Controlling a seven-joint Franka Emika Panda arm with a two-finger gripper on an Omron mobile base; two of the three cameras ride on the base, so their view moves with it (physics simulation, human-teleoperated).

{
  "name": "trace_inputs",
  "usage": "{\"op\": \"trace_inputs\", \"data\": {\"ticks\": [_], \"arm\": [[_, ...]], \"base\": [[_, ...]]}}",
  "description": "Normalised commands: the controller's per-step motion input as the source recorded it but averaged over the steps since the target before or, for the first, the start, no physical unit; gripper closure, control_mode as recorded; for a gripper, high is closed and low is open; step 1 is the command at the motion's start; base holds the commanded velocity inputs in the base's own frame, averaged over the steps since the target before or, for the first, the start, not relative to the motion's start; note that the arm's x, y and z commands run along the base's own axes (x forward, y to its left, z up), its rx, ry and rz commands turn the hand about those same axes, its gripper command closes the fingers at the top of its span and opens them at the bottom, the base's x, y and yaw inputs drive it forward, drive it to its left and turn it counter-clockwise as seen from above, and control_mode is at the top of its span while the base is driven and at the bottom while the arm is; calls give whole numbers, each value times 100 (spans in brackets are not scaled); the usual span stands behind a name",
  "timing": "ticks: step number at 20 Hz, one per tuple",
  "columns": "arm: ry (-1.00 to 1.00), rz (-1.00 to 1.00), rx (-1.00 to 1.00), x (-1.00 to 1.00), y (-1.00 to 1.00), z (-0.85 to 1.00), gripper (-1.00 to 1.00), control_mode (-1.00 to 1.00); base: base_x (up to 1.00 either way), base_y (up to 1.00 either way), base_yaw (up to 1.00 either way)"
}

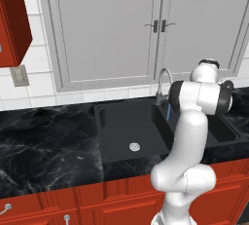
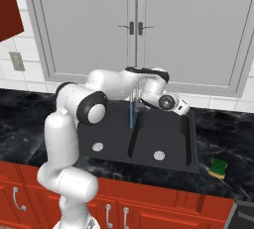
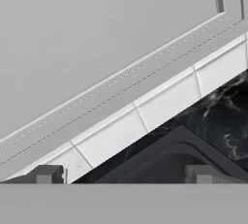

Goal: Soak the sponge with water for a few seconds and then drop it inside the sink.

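The yellow sponge [image 2: 217, 167] with its dark green layer lies on the black marbled counter, right of the sink near the front edge. The black double-basin sink [image 2: 166, 146] has a silver drain in each basin, and the left basin [image 1: 127, 127] lies beside my arm. A thin blue stream of water [image 2: 131, 114] falls from the curved silver faucet [image 1: 164, 79] onto the divider between the basins. My gripper [image 2: 185, 109] hangs over the sink's back right, well away from the sponge. In the hand view its fingertips [image 3: 202, 173] stand wide apart, open, with nothing between them.
Tall grey cabinet doors [image 2: 133, 27] with small handles rise behind the sink above a white tile backsplash [image 3: 160, 106]. A red wall cabinet [image 1: 12, 22] hangs at the upper left over a wall outlet [image 1: 19, 76]. Red drawers [image 2: 163, 213] run below the counter.
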Motion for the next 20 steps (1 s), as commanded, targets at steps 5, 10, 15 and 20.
{"op": "trace_inputs", "data": {"ticks": [5,10,15,20], "arm": [[7,0,0,-55,0,31,-100,-100],[9,0,0,-48,0,28,-100,-100],[9,0,0,-45,0,19,-100,-100],[11,0,0,-35,0,16,-100,-100]], "base": [[0,0,0],[0,0,0],[0,0,0],[0,0,0]]}}
